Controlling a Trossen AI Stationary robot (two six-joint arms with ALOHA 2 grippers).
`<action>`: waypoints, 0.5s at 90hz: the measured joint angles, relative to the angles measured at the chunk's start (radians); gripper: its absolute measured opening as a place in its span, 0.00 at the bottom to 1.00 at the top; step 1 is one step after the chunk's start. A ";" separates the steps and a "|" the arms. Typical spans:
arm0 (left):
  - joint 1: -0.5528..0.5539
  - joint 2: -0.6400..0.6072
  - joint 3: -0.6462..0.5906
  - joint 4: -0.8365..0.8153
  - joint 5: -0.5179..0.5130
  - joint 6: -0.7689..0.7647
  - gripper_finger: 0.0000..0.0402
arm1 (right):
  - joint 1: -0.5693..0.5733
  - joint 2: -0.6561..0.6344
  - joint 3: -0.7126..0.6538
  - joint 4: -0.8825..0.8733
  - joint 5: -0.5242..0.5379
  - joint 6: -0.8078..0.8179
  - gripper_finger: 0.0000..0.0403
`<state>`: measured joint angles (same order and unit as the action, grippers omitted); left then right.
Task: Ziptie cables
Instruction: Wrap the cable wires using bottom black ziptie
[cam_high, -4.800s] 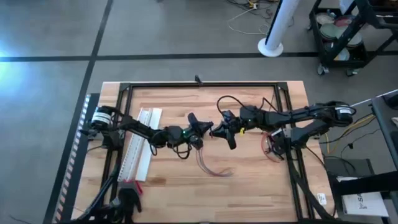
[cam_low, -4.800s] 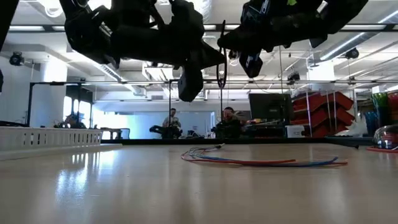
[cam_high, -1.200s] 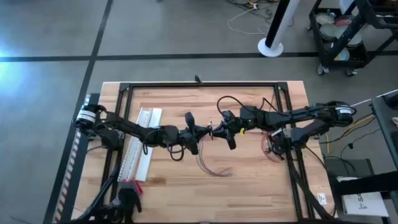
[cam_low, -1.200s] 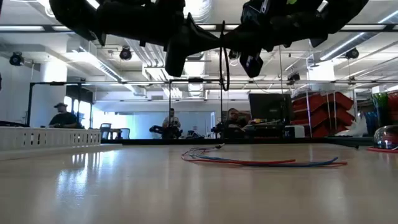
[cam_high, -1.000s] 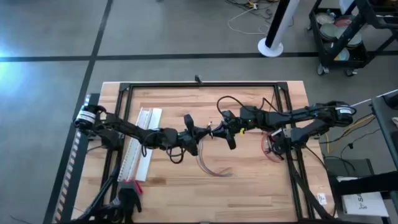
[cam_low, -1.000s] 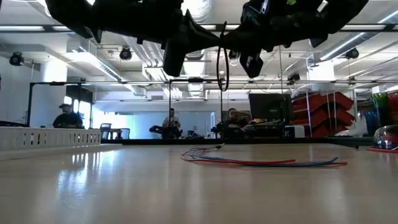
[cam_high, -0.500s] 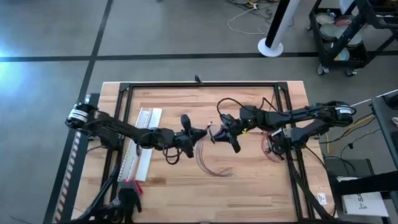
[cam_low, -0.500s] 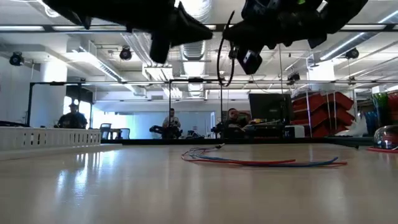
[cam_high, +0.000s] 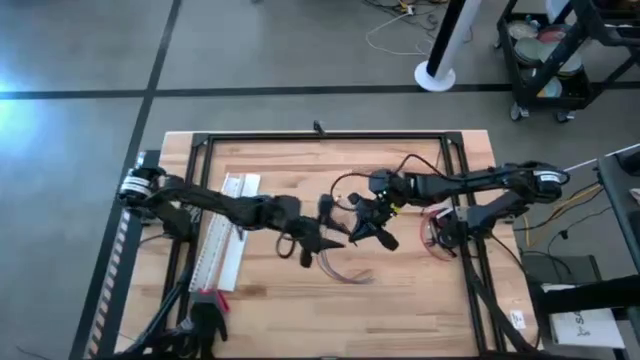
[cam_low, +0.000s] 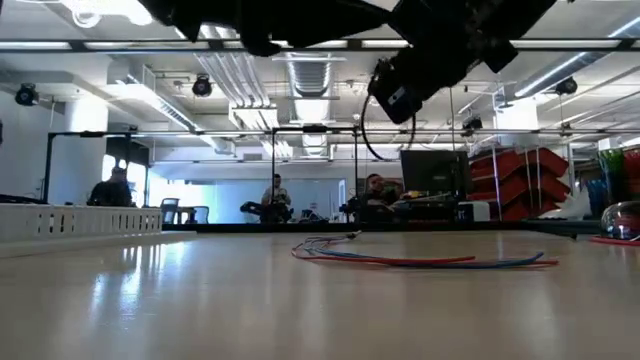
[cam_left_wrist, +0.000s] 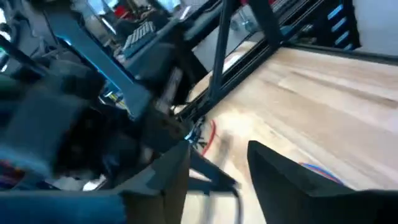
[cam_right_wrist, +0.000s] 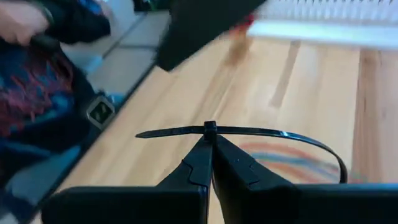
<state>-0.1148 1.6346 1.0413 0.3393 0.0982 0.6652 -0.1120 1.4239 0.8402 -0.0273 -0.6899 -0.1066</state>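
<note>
The cables (cam_high: 338, 268) lie loose on the wooden table near its middle, a thin curved bundle of reddish and blue wires (cam_low: 420, 261). My right gripper (cam_high: 362, 230) hovers above them, shut on a black zip tie (cam_right_wrist: 273, 132) that bends into a loop (cam_low: 368, 130). My left gripper (cam_high: 322, 235) stands just to its left, open (cam_left_wrist: 217, 171). A dark strip shows blurred between the left gripper's fingers. In the right wrist view the cables (cam_right_wrist: 292, 155) lie beyond the zip tie. My right gripper pinches the zip tie at its small head (cam_right_wrist: 210, 128) between its two fingertips. The strap runs crosswise to the fingers, one end straight, the other curving round in a loop. It is held clear above the table. My left gripper: whether it touches the strip, I cannot tell.
A long white slotted strip (cam_high: 225, 245) lies along the table's left side. A tangle of red wires (cam_high: 437, 235) sits by the right arm's base. A black frame (cam_high: 320, 138) runs around the table. People sit in the room beyond.
Both grippers have moved toward the table's near edge and a little to the right, and now stand over the cables. My right gripper has turned and carried the zip tie along. My left gripper first drew back leftward, then came in again beside the right one.
</note>
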 joint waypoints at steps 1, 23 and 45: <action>0.000 0.006 0.009 -0.012 0.001 0.001 0.40 | 0.000 0.000 0.000 0.001 0.000 -0.002 0.00; -0.001 0.102 0.114 -0.106 0.050 0.008 0.39 | 0.000 0.000 0.000 0.003 -0.039 -0.032 0.00; -0.002 0.109 0.117 -0.106 0.043 0.006 0.30 | 0.003 -0.001 0.002 0.001 -0.065 -0.036 0.00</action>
<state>-0.1165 1.7436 1.1584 0.2333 0.1410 0.6708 -0.1093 1.4228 0.8417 -0.0262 -0.7544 -0.1426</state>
